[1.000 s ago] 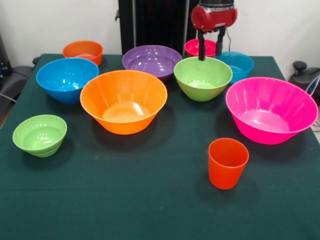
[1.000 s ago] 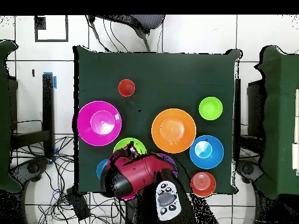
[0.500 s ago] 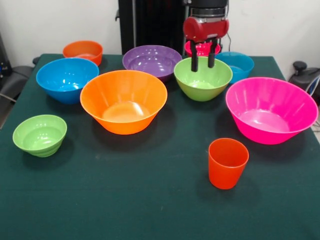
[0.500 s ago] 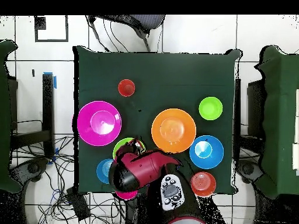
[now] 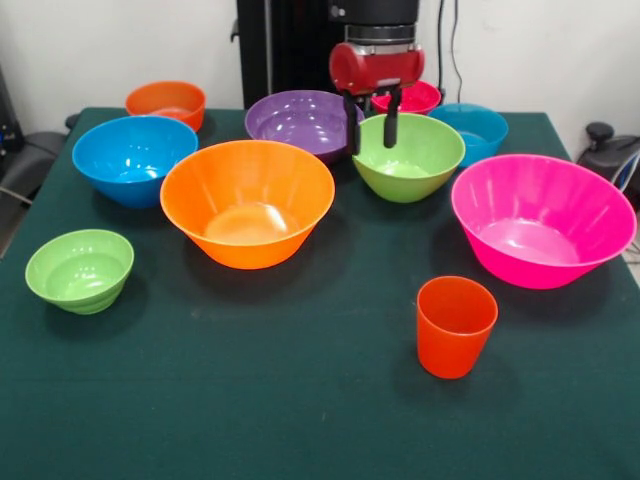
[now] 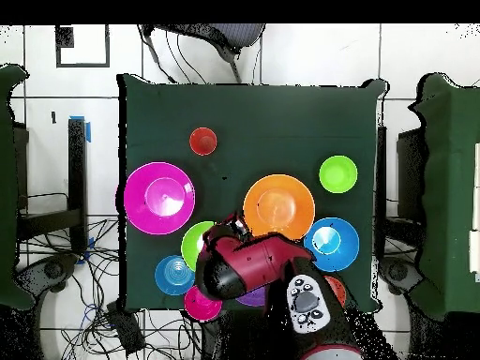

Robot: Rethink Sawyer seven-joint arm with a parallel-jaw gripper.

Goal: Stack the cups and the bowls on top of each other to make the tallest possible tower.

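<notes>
From my console the gripper hangs with its two black fingers apart and nothing between them, straddling the near-left rim of the medium green bowl, just beside the purple bowl; the orange-red tumbler stands upright, mouth up, long axis vertical, alone on the green cloth near the front, just before the large pink bowl. I see every bowl sitting mouth up and apart, none nested; the large orange bowl is mid-table, the small green bowl at the left.
</notes>
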